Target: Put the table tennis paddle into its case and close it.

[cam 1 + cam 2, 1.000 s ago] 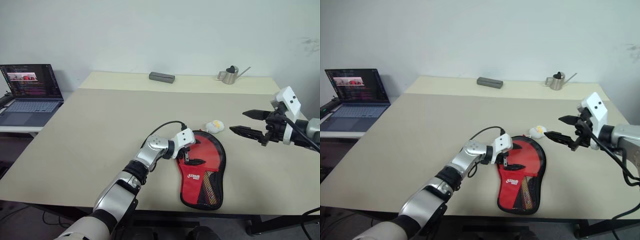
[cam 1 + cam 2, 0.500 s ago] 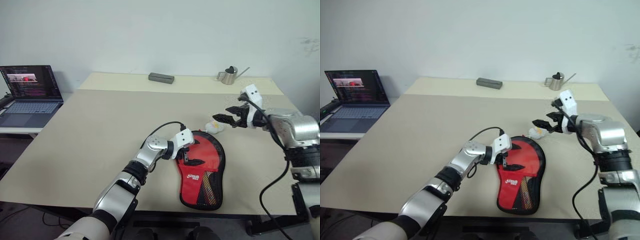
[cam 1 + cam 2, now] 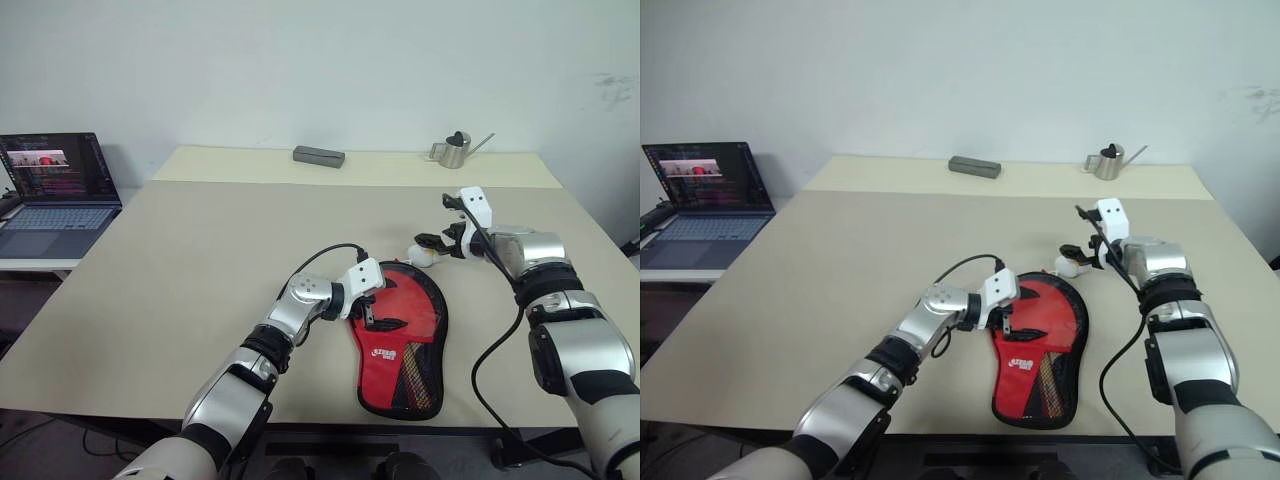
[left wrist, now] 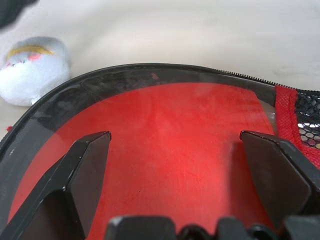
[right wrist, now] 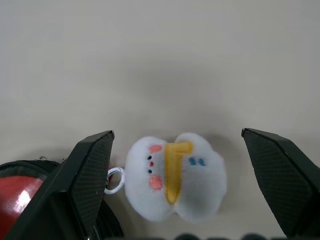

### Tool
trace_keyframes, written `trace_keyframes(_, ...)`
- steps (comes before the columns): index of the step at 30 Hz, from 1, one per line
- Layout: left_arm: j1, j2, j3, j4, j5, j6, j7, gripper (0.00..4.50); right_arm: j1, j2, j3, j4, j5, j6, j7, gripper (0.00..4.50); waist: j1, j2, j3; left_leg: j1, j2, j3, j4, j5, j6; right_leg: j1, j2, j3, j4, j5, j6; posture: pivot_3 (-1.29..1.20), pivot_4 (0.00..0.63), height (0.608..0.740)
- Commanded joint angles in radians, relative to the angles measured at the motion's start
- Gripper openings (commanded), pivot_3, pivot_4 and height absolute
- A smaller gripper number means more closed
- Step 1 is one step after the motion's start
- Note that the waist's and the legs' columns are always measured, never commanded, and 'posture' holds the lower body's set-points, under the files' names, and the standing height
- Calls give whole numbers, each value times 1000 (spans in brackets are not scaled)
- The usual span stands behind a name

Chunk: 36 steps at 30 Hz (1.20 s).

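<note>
At the table's [image 3: 180, 260] far edge: grey block [image 3: 319, 155], metal can [image 3: 452, 150].

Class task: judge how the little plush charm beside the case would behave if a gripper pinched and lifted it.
The charm looks like soft plush, so it would probably squash. It seems light. Its ring appears tied to the case, so lifting may tug that.

The table [image 3: 180, 260] is bare to the left of the case [image 3: 405, 340]. A grey box [image 3: 318, 155] and a little can [image 3: 455, 150] stand far back. The charm [image 3: 424, 255] lies beside the case's top.
</note>
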<state>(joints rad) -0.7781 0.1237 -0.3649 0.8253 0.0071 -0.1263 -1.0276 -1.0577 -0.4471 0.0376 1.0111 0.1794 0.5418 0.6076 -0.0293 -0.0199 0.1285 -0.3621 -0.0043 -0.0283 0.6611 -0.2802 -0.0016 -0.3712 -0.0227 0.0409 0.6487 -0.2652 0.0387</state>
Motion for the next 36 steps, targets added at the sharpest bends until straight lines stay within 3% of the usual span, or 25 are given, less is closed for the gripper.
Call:
trace_keyframes(1, 87, 28, -71, 99, 107, 64, 16, 4477, -33, 15, -15, 50, -31, -58, -16, 4500, 0, 0, 0, 0, 0, 0, 0, 0, 0, 0, 0, 0, 0, 0, 0, 0, 150, 740)
trace_keyframes(8, 94, 34, -74, 90, 109, 64, 16, 4477, -27, 36, -18, 100, -71, -79, -19, 4500, -1, 0, 0, 0, 0, 0, 0, 0, 0, 0, 0, 0, 0, 0, 0, 0, 150, 740)
trace_keyframes(11, 96, 34, -75, 88, 110, 64, 15, 4500, -21, 42, -21, 98, -85, -90, -22, 3904, -2, 0, 0, 0, 0, 0, 0, 0, 0, 0, 0, 0, 0, 0, 0, 0, 150, 740)
trace_keyframes(19, 99, 34, -79, 90, 113, 63, 18, 4500, -3, 51, -31, 80, -94, -79, -19, 1304, -2, 1, 0, 0, 0, 0, -1, 0, 0, 0, 0, 0, -1, 0, 0, 0, 150, 740)
trace_keyframes(24, 102, 33, -80, 96, 115, 65, 21, 4500, 11, 58, -23, 51, -101, -73, -16, 396, -2, 1, 0, 0, 0, 0, -1, 0, 0, 0, 0, 0, -1, 0, 0, 0, 150, 740)
trace_keyframes(27, 106, 32, -82, 101, 116, 68, 21, 4500, 23, 61, -22, 23, -104, -66, -25, 202, -2, 1, 0, 0, 0, 0, -1, 0, 0, 0, 0, 0, -1, 0, 0, 0, 150, 740)
trace_keyframes(36, 115, 43, -87, 116, 122, 70, 16, 4500, 92, -9, 1, -114, -139, -13, 11, 187, -2, 1, 0, 0, 0, -1, -1, 0, 0, 0, 0, 0, -2, 0, 1, 0, 150, 740)
